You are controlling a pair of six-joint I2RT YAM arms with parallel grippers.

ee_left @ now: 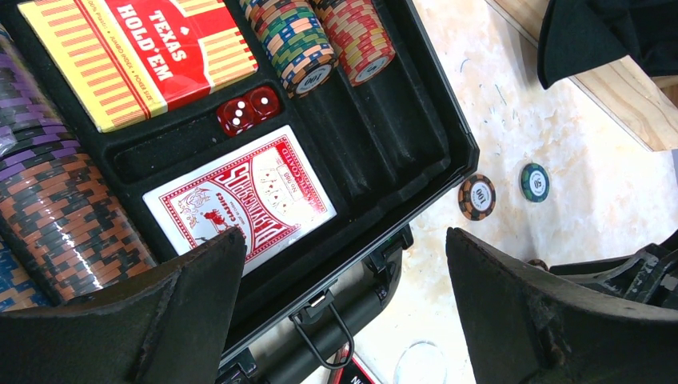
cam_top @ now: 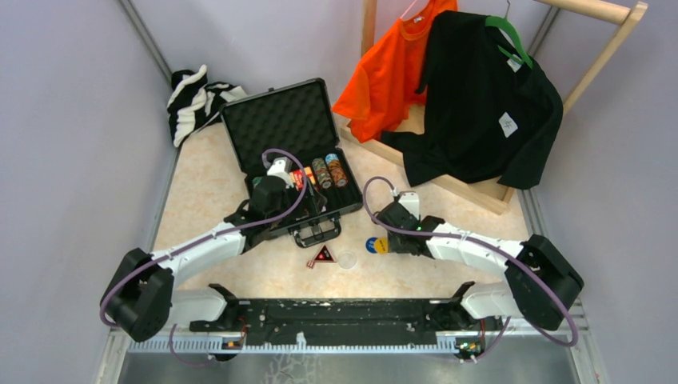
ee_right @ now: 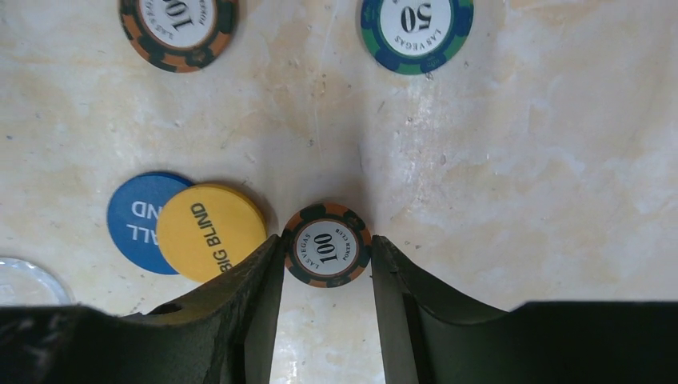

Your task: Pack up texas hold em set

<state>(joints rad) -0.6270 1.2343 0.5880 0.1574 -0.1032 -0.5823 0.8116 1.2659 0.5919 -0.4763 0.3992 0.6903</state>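
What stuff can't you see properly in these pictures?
Right wrist view: the blue disc's words, half covered by the yellow disc.
Same view: the clear disc, cut by the left edge.
Left wrist view: purple-orange chip rows, cut by the left edge.

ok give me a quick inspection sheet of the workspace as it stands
surface: beige marbled tabletop
job's things: case open, holding chip stacks, card decks, dice; loose on the table a spare 100 chip, 50 chip, yellow disc overlapping blue disc, clear disc, triangle
clutter: striped cloth behind the case; orange shirt and black shirt on a wooden rack
grippers: left gripper open over the case; right gripper pinching a 100 chip by its edges
cables: purple cable loops at both arms
surroundings: grey walls
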